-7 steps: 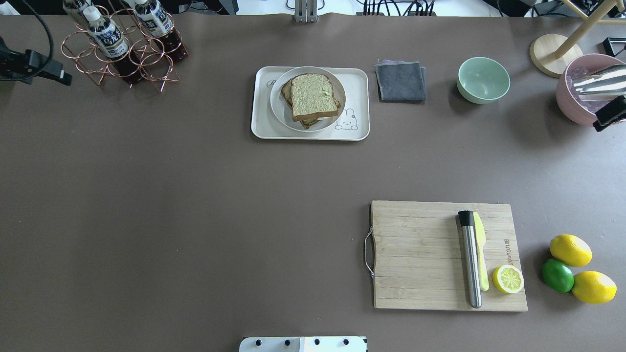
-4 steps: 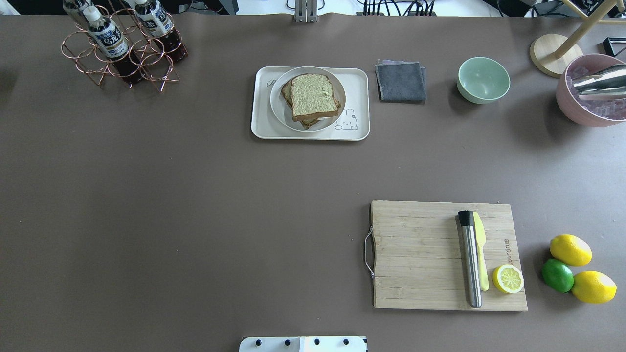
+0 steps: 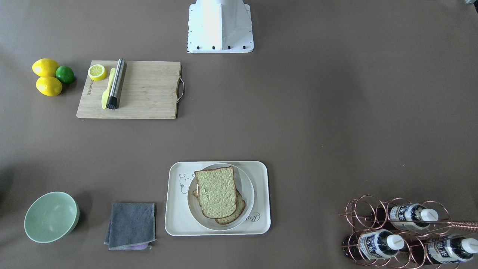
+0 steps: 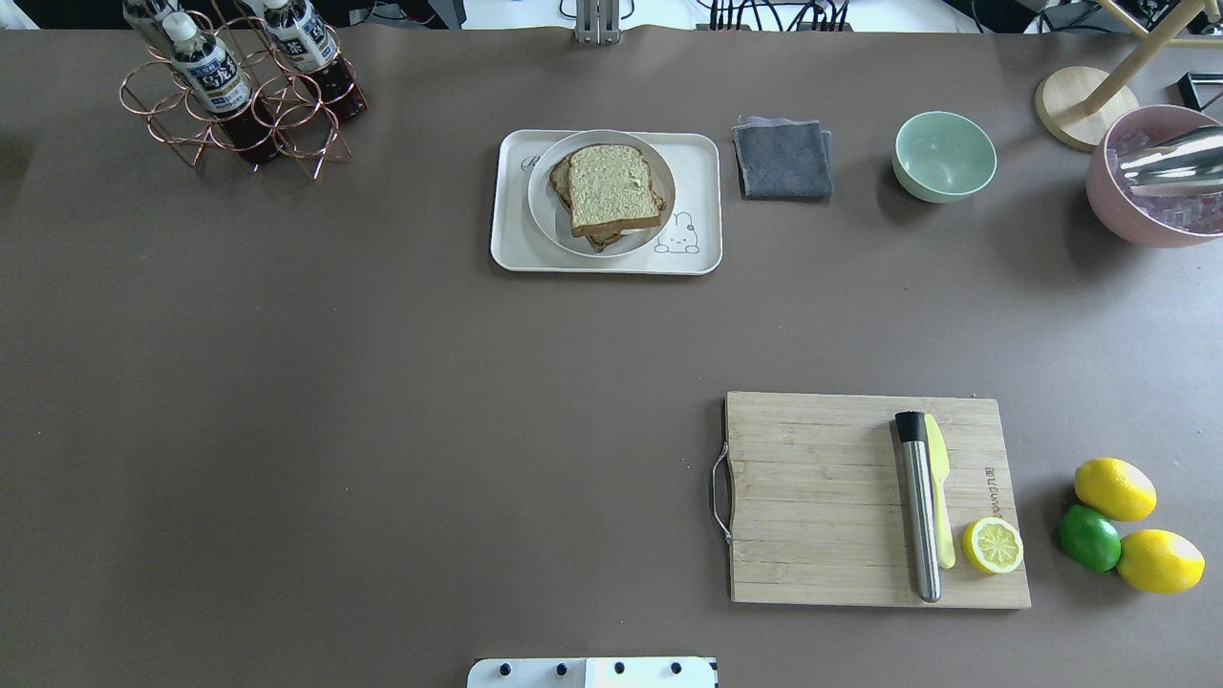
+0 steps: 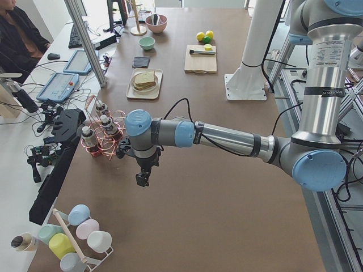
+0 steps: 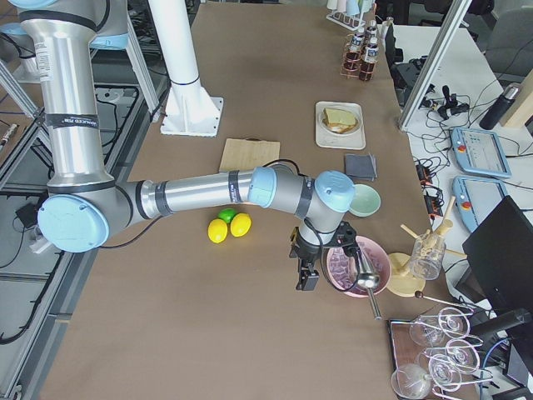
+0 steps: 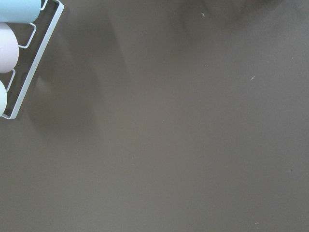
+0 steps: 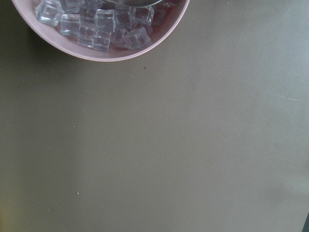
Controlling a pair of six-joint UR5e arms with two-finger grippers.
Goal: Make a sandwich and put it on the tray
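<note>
Both end effectors point down over the bare brown surface (image 4: 382, 382). They show only in the side cameras, so I cannot tell whether either is released or clenched. The left end effector (image 5: 142, 179) hangs near a copper bottle rack (image 5: 102, 139). The right end effector (image 6: 305, 279) hangs just beside a pink bowl (image 4: 1113, 222) of ice cubes (image 8: 96, 24). Well apart from both, roughly between them, the sandwich (image 4: 611, 188) lies on a round white plate (image 4: 545, 215). That plate sits inside the cream tray (image 4: 511, 250). The top slice lies skewed over the lower one.
</note>
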